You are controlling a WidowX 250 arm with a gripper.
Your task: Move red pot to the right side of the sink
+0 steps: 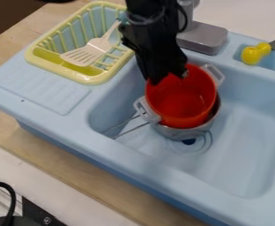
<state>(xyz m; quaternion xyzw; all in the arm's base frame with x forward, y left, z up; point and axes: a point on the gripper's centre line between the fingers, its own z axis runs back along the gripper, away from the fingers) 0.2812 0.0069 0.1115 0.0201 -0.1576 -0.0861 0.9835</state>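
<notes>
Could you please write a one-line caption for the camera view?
Gripper at the rim of a red pot over a metal pot in a blue sink.

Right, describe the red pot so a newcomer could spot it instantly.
Find the blue sink, then the basin end nearest the yellow dish rack. There, directly over a gray metal pot, is the red pot. Its bright red body sets it apart.

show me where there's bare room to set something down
Bare: the sink floor right of the red pot, and the drainboard beside the rack. Crowded: the sink's left, red pot over metal pot, claw at the rim.
</notes>
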